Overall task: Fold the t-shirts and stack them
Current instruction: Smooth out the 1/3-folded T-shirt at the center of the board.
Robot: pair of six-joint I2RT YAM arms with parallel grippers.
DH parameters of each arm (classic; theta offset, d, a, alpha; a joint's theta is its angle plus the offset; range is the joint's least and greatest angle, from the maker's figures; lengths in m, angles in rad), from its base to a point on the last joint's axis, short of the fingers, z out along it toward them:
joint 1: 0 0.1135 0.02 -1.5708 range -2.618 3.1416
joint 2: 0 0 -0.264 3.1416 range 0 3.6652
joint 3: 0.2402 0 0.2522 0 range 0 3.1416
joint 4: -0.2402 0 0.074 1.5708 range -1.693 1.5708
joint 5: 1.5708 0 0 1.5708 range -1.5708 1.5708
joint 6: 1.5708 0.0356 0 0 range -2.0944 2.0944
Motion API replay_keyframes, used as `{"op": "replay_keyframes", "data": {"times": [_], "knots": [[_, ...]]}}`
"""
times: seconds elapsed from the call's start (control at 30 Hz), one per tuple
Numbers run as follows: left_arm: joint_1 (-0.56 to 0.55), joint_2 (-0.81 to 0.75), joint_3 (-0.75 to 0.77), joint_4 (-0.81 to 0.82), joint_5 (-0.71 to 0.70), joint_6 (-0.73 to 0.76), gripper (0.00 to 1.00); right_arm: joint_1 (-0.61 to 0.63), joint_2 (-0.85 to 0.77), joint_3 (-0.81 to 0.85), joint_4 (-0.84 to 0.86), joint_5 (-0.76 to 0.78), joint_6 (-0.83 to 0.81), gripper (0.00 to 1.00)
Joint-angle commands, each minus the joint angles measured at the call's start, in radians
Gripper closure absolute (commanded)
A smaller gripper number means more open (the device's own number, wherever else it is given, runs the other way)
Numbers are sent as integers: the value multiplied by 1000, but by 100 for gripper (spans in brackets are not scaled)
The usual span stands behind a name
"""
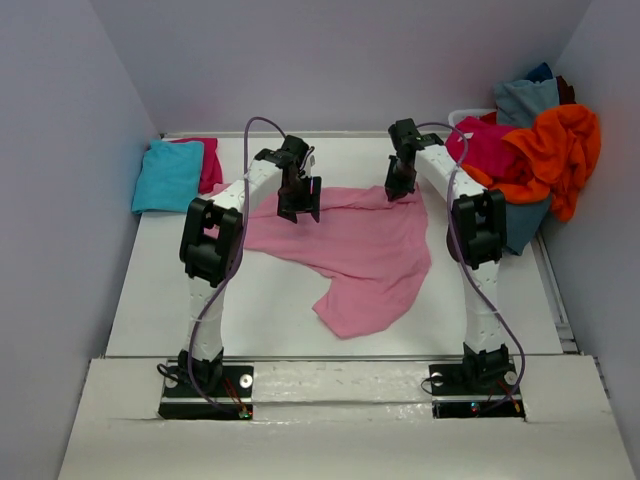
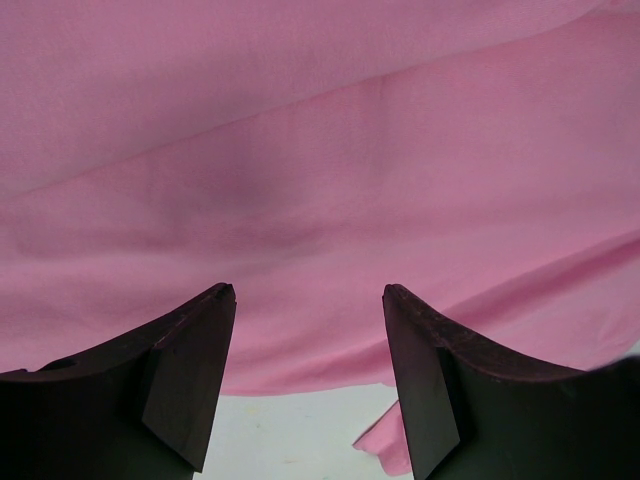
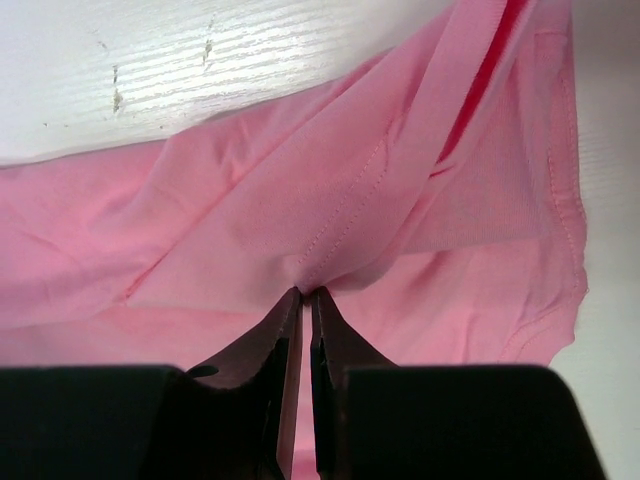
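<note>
A light pink t-shirt (image 1: 350, 250) lies crumpled across the middle of the table. My right gripper (image 1: 402, 188) is shut on a pinched fold of it at its far right corner; the wrist view shows the tips closed on the cloth (image 3: 306, 293) by a stitched seam. My left gripper (image 1: 298, 210) is open above the middle of the shirt's far part, its fingers (image 2: 200, 340) spread over the pink cloth (image 2: 320, 180), holding nothing. A folded turquoise shirt (image 1: 168, 175) lies on a magenta one (image 1: 208, 160) at the far left.
A heap of shirts sits at the far right: magenta (image 1: 490, 148), orange (image 1: 555, 150) and grey-blue (image 1: 525, 100), over a white bin rim (image 1: 470, 114). White walls enclose the table (image 1: 200, 300) at the left and back. A raised ledge runs along the near edge.
</note>
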Motion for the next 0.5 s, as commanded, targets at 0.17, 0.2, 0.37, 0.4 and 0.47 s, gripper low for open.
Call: {"op": "replay_keyframes", "data": {"times": [0.17,0.2,0.37,0.4,0.47], "knots": [[-5,-61,9,-9,8,13,27,-5,-90,99,-88,-25,-25,87],[-5,-62,9,-9,8,13,27,-5,-96,104,-99,-27,-25,87],[-5,-65,3,-4,9,13,27,-5,-135,121,-124,-38,-26,87],[-5,-65,2,-3,9,13,27,-5,-144,124,-133,-41,-26,87],[-5,-67,2,-3,9,13,27,-5,-150,127,-151,-56,-26,87]]}}
